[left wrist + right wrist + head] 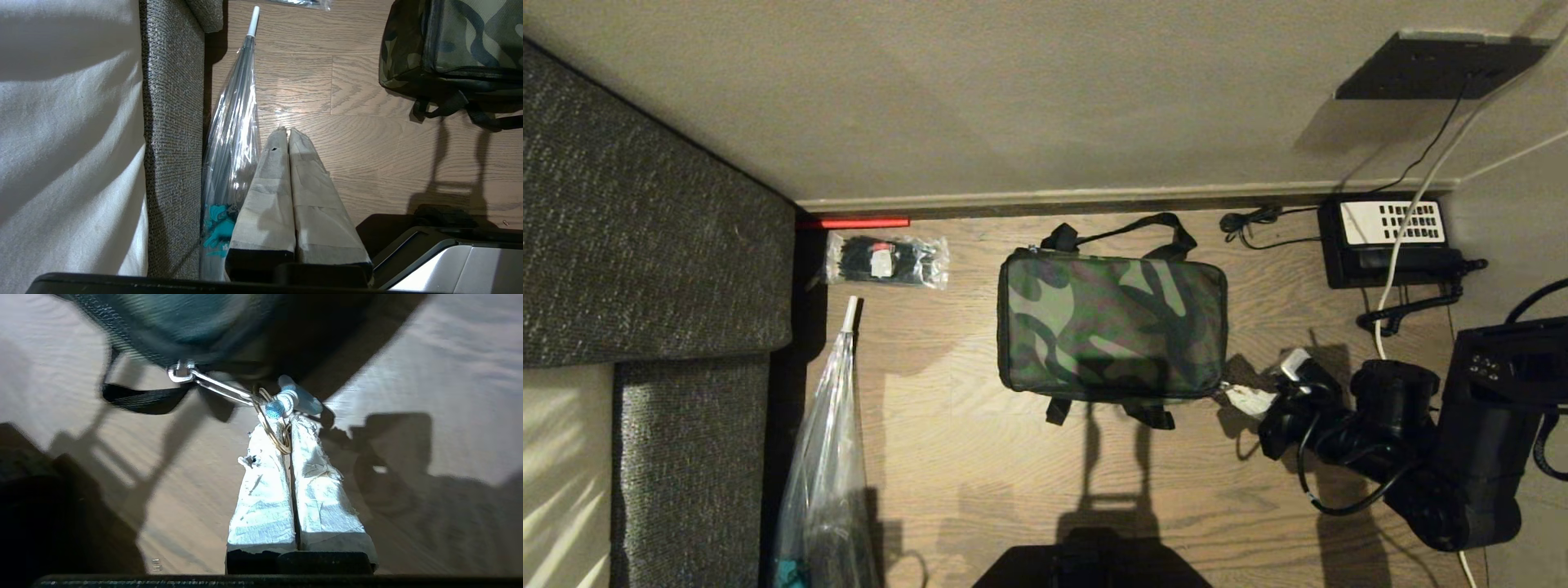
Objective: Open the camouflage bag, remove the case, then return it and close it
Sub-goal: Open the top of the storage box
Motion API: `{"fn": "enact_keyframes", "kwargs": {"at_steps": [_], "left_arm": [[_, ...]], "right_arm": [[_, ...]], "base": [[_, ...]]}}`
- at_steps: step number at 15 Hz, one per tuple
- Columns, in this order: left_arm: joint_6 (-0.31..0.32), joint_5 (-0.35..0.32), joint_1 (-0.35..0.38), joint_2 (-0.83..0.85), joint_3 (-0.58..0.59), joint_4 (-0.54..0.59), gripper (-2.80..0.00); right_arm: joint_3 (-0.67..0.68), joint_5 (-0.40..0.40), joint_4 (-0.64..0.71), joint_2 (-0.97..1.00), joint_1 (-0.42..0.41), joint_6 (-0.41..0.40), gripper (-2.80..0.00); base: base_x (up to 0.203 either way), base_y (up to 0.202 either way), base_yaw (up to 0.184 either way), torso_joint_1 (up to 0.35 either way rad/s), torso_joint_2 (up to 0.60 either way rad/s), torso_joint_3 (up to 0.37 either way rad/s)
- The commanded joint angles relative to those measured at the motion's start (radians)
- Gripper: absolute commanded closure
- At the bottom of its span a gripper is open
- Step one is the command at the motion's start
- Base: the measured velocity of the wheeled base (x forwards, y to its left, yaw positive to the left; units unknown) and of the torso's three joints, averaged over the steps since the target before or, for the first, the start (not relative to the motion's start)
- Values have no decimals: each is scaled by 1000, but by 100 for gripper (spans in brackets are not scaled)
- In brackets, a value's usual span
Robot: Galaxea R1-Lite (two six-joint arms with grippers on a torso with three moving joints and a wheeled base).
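Far left: grey woven fabric sofa [645, 245] with pale cushion, flush against the wood-plank floor [947, 457]. Beside sofa edge: long clear plastic umbrella [829, 441] with white tip, lying on floor, tip toward the wall. Above tip: clear plastic packet of black ties [886, 260], near baseboard, with a thin red strip [854, 222] right at the wall.

Left gripper [284, 130]: parked high beside the umbrella, taped pads pressed together, holding nothing, hanging over bare floor.

Centre: boxy green-brown-black camouflage bag [1111, 327] flat on floor, zipped closed, black strap handles sticking out at far and near sides. No red lining showing; case not visible.

Right of bag: right gripper [286, 435] at the bag's near right corner, white-taped pads pinched on the brass-coloured split ring [274, 430] of the zipper pull; silver metal zipper tab [212, 384] runs taut from ring to bag corner, small blue-white cord knot at the ring. Right arm body in from lower right.

Far right: black telephone with white keypad panel [1390, 241] by the wall, cables trailing; dark flat wall plate [1437, 69] above.
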Motion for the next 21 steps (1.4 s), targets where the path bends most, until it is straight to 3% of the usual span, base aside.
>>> {"fn": "enact_keyframes", "kwargs": {"at_steps": [1,7,11,17,21], "left_arm": [[0,0,1,-2,3,-1,0],[0,0,1,-2,3,-1,0],[0,0,-1,-2,3,-1,0],[0,0,1,-2,3,-1,0],[0,0,0,-2,3,0,0]], "right_arm": [[11,3,-9,-38,-34,0,0],[16,37,-9,-83,-62,4,0],[15,96,-9,-127,-49,114,0],[15,110,94,-156,-48,97,0],[-6,103,80,-122,-50,89,0]], "base": [[0,0,0,0,0,0],[0,0,0,0,0,0],[0,0,0,0,0,0],[0,0,0,0,0,0],[0,0,0,0,0,0]]}}
